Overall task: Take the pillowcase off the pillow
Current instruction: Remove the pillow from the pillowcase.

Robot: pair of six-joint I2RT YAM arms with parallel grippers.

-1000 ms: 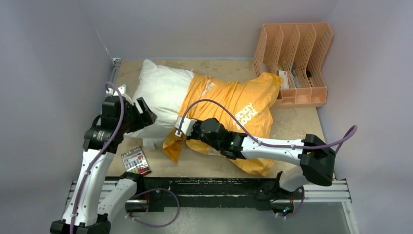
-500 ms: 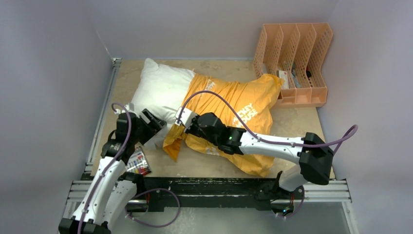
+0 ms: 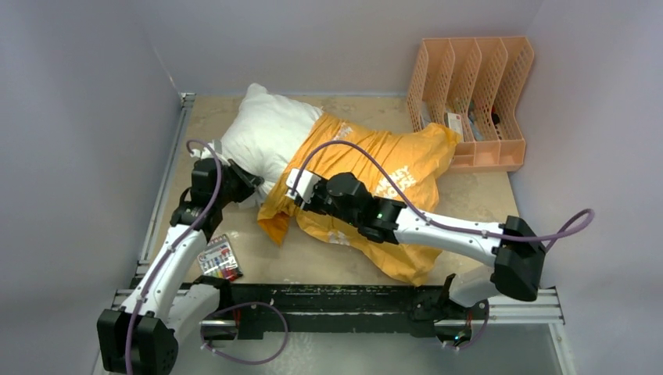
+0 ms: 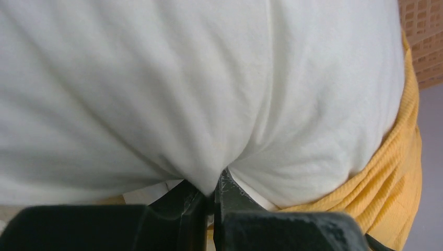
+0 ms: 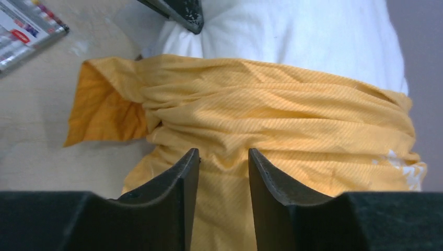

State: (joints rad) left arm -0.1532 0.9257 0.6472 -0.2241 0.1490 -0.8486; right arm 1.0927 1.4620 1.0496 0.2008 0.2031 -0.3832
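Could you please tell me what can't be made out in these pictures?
- The pillow's covered end: every view, inside the pillowcase.
- The pillowcase's print: top view, crumpled, mostly unreadable.
- The rack's contents: top view, too small.
- The pack's label: right wrist view, cut off by the edge.

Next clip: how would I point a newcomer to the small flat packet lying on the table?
Find the big white pillow, half sleeved in the orange pillowcase, in the middle of the table. Go from its bare end toward the near rail: the packet lies flat beside the left arm. It alone is small and printed with rows of many colours.
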